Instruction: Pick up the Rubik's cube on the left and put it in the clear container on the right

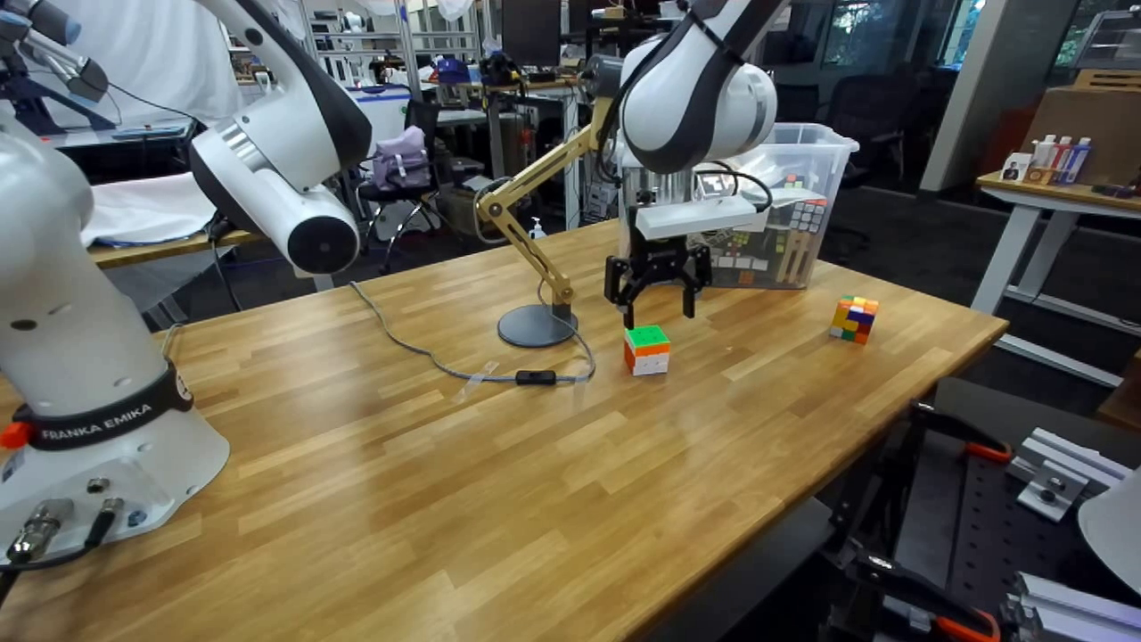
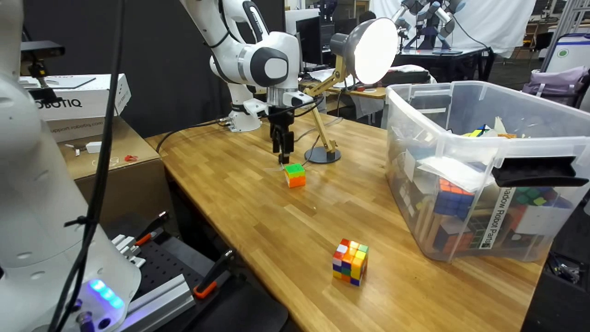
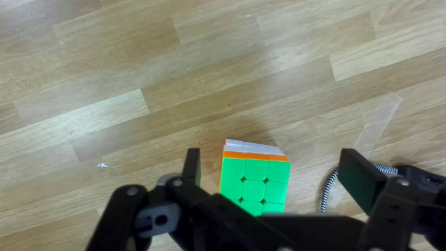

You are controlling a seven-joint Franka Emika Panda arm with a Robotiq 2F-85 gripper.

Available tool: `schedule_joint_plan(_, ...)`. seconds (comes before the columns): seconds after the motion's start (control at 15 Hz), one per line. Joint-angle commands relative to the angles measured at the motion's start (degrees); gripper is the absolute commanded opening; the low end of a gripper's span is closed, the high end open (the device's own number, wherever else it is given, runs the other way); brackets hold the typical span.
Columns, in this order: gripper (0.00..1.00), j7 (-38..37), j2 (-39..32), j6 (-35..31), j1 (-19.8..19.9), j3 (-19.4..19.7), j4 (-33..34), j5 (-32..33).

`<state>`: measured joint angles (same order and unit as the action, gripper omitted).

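One white robot base point(image 1: 134, 481), lettered FRANKA EMIKA, stands at the left of the wooden worktop point(image 1: 446, 499) as I look across the room in an exterior view. To its right, a brass-coloured desk lamp point(image 1: 532, 327) rises from a round dark base, its broad white face showing in an exterior view; on the near side lies a black switch point(image 1: 536, 378) on a braided cord point(image 3: 327, 188). Next along, the black claw point(image 1: 660, 316) hangs from a white arm point(image 1: 704, 98), fingers pointing down and spread wide. Just below it, on the worktop, sits the Rubik's cube point(image 1: 647, 350), green face up, a band of orange over white on one side. The wrist view shows the cube in the space between the two fingers, closer to one than to the other, with wood visible on either side. Farther back and to the right stands the clear container point(image 2: 470, 147), a black handle point(image 2: 539, 173) on one side; through its walls I can make out more puzzle cubes point(image 2: 454, 200), white paper point(image 2: 454, 173) and a label point(image 2: 498, 219) reading in part "Robot Parts." On the near side of it, toward the worktop's right end, rests a second cube point(image 1: 854, 320) in mixed colours, well apart from the green-topped one. Rightmost, a side table point(image 1: 1038, 192) beyond the worktop bears small bottles point(image 1: 1061, 159).
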<state>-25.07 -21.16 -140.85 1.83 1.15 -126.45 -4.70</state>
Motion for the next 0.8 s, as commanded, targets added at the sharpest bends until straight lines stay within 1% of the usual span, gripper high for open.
schedule_joint_plan(0.0, 1.00, 1.42, -3.39, 0.97, -1.03, 1.50, 3.89, -0.86)
schedule_joint_plan(0.47, 1.00, 1.10, -6.94, 0.79, -0.54, 2.79, 6.71, -1.66)
schedule_joint_plan(0.73, 1.00, 1.43, -8.00, 0.94, 0.37, 2.96, 8.25, -4.09)
